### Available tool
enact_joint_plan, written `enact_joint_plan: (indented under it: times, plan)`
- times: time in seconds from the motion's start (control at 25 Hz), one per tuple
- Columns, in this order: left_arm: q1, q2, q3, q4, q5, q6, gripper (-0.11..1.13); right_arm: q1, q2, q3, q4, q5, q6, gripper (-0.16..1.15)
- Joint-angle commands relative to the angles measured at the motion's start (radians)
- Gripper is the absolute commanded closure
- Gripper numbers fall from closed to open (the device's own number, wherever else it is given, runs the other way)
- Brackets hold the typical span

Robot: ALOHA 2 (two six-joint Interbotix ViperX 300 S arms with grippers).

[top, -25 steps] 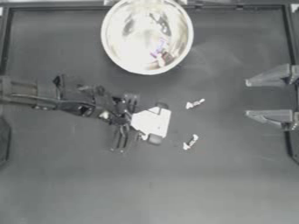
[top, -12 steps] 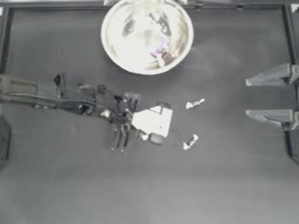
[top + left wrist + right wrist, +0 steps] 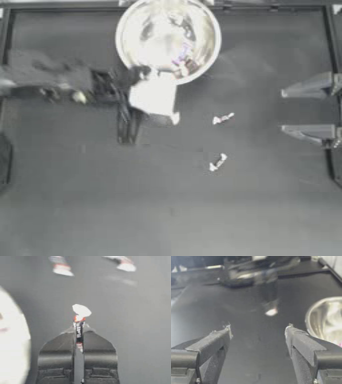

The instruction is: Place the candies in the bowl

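- Dark tabletop (image 3: 167,210) fills the overhead view, with the bowl (image 3: 137,35) standing at its far edge. A pink-purple candy (image 3: 190,65) lies inside the bowl against its near wall. The left gripper (image 3: 175,118) is blurred just off the bowl's near rim, its arm running in from the left side. Two white candies lie loose on the table: one (image 3: 223,118) near the bowl on the parked arm's side, the other (image 3: 218,162) farther out from the bowl. The right gripper (image 3: 308,107) sits drawn back, well apart from the bowl.
- From the left wrist, the jaws are pressed together on a white twist-ended candy (image 3: 80,316), its fanned end sticking out past the tips. The bowl's pale edge (image 3: 11,341) is close beside the jaws. Both loose candies (image 3: 62,269) (image 3: 125,266) show blurred beyond.
- From the right wrist, the jaws are spread wide with nothing between them. The bowl (image 3: 321,318) lies just past one jaw.
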Motion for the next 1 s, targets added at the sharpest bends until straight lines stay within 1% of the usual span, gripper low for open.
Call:
enact_joint_plan:
  times: [0.04, 0.2, 0.32, 0.48, 0.72, 0.88, 0.96, 1.0]
  plan:
    - [0.075, -0.058, -0.009, 0.021, -0.069, 0.003, 0.78, 0.002, 0.005, -0.011, 0.003, -0.012, 0.002, 0.03]
    - [0.161, -0.028, -0.012, 0.025, -0.132, 0.003, 0.78, 0.0, 0.005, -0.009, 0.003, -0.017, 0.002, 0.03]
    - [0.221, 0.021, -0.023, 0.028, -0.186, 0.005, 0.78, 0.0, 0.006, -0.008, 0.003, -0.023, 0.002, 0.03]
    - [0.27, 0.094, -0.057, 0.028, -0.225, 0.028, 0.78, 0.0, 0.009, -0.003, 0.005, -0.031, 0.002, 0.03]
    - [0.305, 0.193, -0.135, 0.031, -0.224, 0.038, 0.78, 0.002, 0.015, -0.003, 0.005, -0.041, 0.002, 0.03]
    - [0.321, 0.242, -0.169, 0.031, -0.229, 0.052, 0.77, 0.0, 0.015, -0.002, 0.005, -0.046, 0.002, 0.03]
    - [0.325, 0.255, -0.173, 0.029, -0.23, 0.049, 0.74, 0.0, 0.014, 0.0, 0.006, -0.046, 0.002, 0.03]
    - [0.33, 0.259, -0.175, 0.031, -0.229, 0.048, 0.7, 0.0, 0.015, 0.0, 0.005, -0.046, 0.002, 0.03]
